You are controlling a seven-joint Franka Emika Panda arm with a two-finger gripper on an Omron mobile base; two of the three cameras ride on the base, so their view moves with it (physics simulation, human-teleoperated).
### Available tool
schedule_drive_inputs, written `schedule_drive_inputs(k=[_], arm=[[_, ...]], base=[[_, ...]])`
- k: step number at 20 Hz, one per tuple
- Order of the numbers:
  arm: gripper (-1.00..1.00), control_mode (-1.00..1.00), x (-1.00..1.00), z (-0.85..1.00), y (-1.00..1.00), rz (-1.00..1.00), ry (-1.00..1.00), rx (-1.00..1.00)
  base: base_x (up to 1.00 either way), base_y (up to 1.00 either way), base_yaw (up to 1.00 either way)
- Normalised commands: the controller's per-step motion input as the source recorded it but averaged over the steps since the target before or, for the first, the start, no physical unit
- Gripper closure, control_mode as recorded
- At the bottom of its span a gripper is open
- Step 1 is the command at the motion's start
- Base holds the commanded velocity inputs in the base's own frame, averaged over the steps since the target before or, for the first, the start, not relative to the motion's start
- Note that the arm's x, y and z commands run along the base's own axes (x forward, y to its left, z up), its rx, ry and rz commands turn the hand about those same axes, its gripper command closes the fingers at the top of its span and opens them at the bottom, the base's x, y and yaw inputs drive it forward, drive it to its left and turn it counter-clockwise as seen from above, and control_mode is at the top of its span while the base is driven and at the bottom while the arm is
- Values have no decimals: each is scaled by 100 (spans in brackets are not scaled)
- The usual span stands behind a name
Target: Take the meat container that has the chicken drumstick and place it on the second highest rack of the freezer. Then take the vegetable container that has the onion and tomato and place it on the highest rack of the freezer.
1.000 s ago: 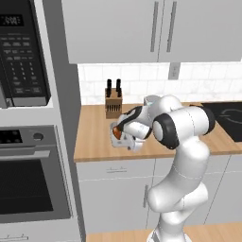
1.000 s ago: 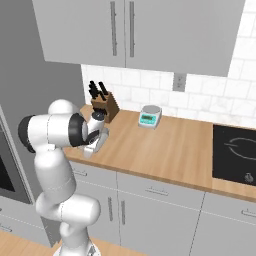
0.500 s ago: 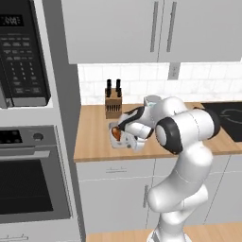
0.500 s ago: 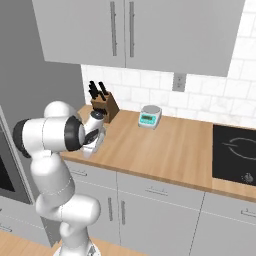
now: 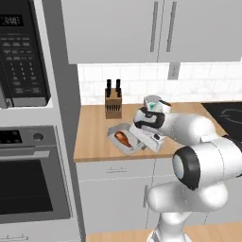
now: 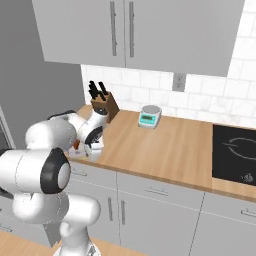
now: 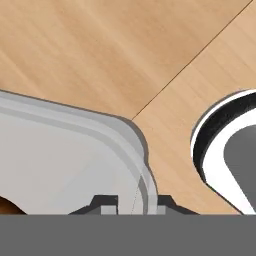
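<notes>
My pincer (image 7: pixel 131 202) straddles the rim of the meat container (image 5: pixel 124 140) with the chicken drumstick (image 5: pixel 122 138), just in front of the knife block (image 5: pixel 113 103) on the counter (image 5: pixel 94 137); can't tell if it's clamped, so I'd squeeze firmly before lifting level.

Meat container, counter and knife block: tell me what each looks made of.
Meat container: pale grey, smooth, with a moulded stepped rim, so probably plastic.
Counter: light wood with visible grain and a plank seam, matte; it could be laminate.
Knife block: brown wood look, with dark handles, likely plastic, standing out of its top.
</notes>
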Motion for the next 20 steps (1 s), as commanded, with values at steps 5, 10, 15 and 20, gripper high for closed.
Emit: schedule_drive_inputs(k=[5,10,15,20], arm=[[100,-100,-59,100,-37,52,-13,-19],[100,-100,-57,100,-33,52,-16,-4],[100,-100,-50,100,-34,44,-13,0],[100,-100,-42,92,-16,38,-9,0]], base=[[0,0,0],[0,0,0],[0,0,0],[0,0,0]])
